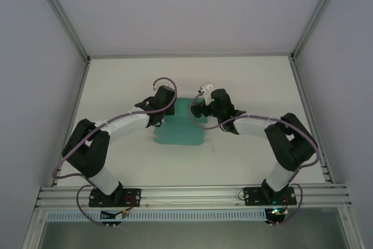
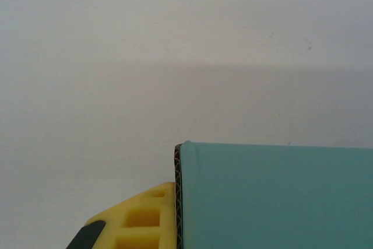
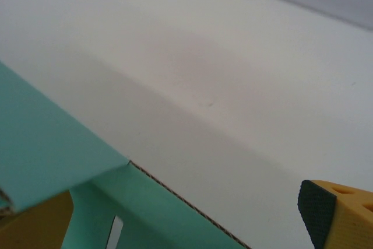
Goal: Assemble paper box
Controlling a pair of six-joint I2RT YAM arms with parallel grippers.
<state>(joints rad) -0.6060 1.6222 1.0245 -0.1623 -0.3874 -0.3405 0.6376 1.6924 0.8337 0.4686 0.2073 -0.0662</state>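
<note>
Teal paper box (image 1: 180, 131) lay mid-tabletop (image 1: 256, 86), between arms, one flap folded up. Left end effector (image 1: 158, 119) closed at left edge, corrugated edge touching yellow finger (image 2: 140, 220); grip itself hidden. Right end effector (image 1: 197, 109) wide open at far-right corner. Open white surface all round box; pale walls and aluminium rails (image 1: 58, 10) enclosed it.

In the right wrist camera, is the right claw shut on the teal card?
No: the right claw is wide open, with bare table between its black-padded fingertip and the paper box.
</note>
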